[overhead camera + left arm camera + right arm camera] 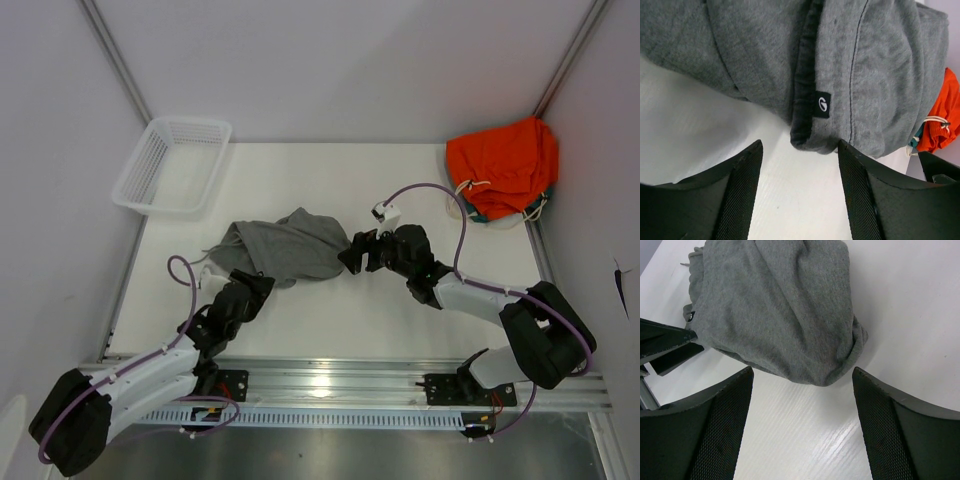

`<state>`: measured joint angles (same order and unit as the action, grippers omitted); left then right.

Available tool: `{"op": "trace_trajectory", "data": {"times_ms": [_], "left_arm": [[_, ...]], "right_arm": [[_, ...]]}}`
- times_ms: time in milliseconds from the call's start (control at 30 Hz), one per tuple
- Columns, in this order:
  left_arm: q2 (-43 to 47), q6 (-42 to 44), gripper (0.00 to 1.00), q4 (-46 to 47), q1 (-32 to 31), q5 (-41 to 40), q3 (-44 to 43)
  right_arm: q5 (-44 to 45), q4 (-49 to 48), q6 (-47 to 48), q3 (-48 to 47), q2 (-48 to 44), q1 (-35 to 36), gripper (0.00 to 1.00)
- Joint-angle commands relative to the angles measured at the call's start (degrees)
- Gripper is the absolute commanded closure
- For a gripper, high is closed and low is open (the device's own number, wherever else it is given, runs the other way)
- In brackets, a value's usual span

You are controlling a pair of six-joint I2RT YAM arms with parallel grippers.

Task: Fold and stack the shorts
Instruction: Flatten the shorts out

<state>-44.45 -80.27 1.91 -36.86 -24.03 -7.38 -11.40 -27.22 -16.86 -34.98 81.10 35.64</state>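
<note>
The grey shorts (285, 247) lie crumpled in a heap on the white table, left of centre. In the left wrist view the shorts (875, 75) show a dark hem fold with a small black tag (822, 104). My left gripper (255, 281) is open and empty at the heap's near-left edge, the hem just beyond its fingertips (747, 165). My right gripper (352, 254) is open and empty at the heap's right edge. In the right wrist view the shorts (775, 310) lie just beyond its open fingers (730, 405).
A white plastic basket (172, 165) stands at the back left. A bright orange garment (502, 165) with a white drawstring is bunched at the back right corner. White walls enclose the table. A metal rail (340, 380) runs along the near edge.
</note>
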Motion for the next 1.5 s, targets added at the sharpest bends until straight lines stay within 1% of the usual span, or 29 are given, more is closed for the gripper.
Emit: {"op": "trace_trajectory", "data": {"times_ms": [0, 67, 167, 267, 333, 367, 433, 467, 633, 733, 833, 900, 1100, 1267, 1400, 1467], "left_arm": [[0.5, 2.1, 0.36, 2.7, 0.5, -4.6, -1.5], [-0.3, 2.4, 0.37, 3.4, 1.1, -5.0, -1.3], [-0.9, 3.2, 0.41, 6.1, 2.1, -3.7, -0.7], [-1.6, 3.4, 0.42, 7.1, 2.3, -3.1, -0.9], [-2.3, 3.6, 0.45, 7.9, 2.6, -3.0, -0.9], [-2.7, 3.7, 0.52, 9.0, 2.7, -2.7, -1.0], [-3.9, 4.2, 0.61, 10.6, 3.1, -1.5, -0.8], [-4.2, 4.2, 0.62, 11.3, 3.3, -1.3, -1.0], [-7.0, 4.2, 0.6, 12.8, 3.5, 0.6, -1.5], [-8.3, 4.2, 0.55, 13.7, 3.5, 1.3, -1.8], [-10.0, 4.3, 0.48, 14.6, 3.5, 2.1, -2.3], [-11.0, 4.4, 0.47, 14.8, 3.5, 2.8, -2.3], [-12.1, 2.7, 0.51, 16.9, 3.5, 3.1, -0.4], [-11.2, 2.6, 0.52, 15.8, 3.5, 3.3, -1.8], [-11.2, 1.6, 0.51, 16.9, 3.5, 4.1, -2.6], [-11.7, 1.1, 0.47, 18.2, 3.5, 4.2, -2.1]], "right_arm": [[0.3, -0.5, 1.0, -2.4, -0.9, 0.0, 0.18], [0.2, -0.5, 0.9, -2.4, -0.8, 0.0, 0.18], [0.2, -0.4, 0.9, -2.5, -0.7, 0.0, 0.18], [0.2, -0.4, 1.0, -2.5, -0.6, 0.0, 0.18], [0.1, -0.3, 1.0, -2.5, -0.6, 0.0, 0.18], [0.2, -0.3, 1.0, -2.6, -0.5, 0.0, 0.18], [0.1, -0.3, 1.0, -2.6, -0.5, 0.0, 0.18], [0.1, -0.3, 1.0, -2.7, -0.4, 0.0, 0.18], [0.1, -0.1, 1.0, -2.7, -0.5, 0.0, 0.18], [0.3, 0.0, 1.1, -2.7, -0.5, 0.0, 0.18], [0.2, 0.1, 1.2, -2.7, -0.5, 0.0, 0.18], [0.2, 0.1, 1.1, -2.8, -0.5, 0.0, 0.19], [0.2, 0.2, 1.1, -2.9, -0.4, 0.0, 0.18], [0.1, 0.3, 1.2, -3.1, -0.2, 0.0, 0.18], [0.1, 0.3, 1.2, -3.2, 0.0, 0.0, 0.19], [0.0, 0.3, 1.2, -3.2, 0.1, 0.0, 0.19]]}}
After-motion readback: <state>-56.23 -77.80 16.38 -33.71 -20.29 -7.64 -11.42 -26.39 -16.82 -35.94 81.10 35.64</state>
